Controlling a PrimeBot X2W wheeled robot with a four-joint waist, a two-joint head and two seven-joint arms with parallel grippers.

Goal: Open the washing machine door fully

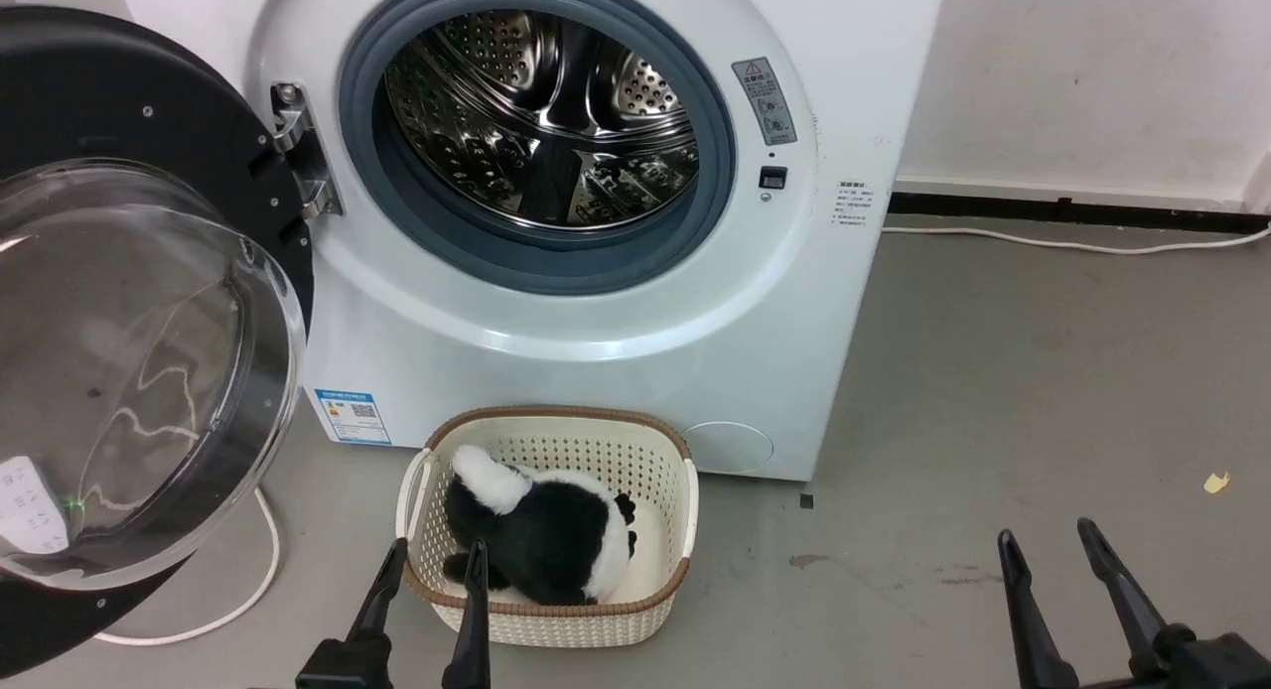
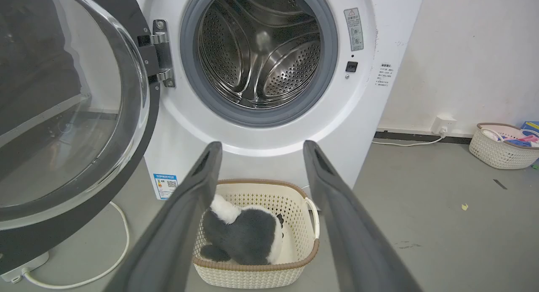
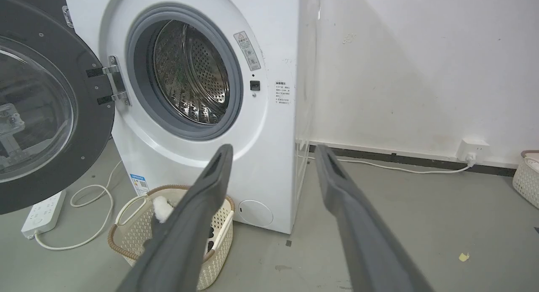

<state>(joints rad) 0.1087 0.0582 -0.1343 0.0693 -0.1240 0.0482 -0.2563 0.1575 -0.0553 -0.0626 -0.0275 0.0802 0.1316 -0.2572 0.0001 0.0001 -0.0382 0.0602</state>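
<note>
Head view is showing the left gripper [image 1: 437, 548] being held with fingers spread apart and nothing between them, near a basket [image 1: 596, 624] where a black-and-white plush toy [image 1: 546, 540] is lying. The right gripper [image 1: 1048, 530] is likewise being held apart and empty. The washing machine door [image 1: 149, 371] is being seen swung wide out, left of the washing machine [image 1: 596, 361]
</note>
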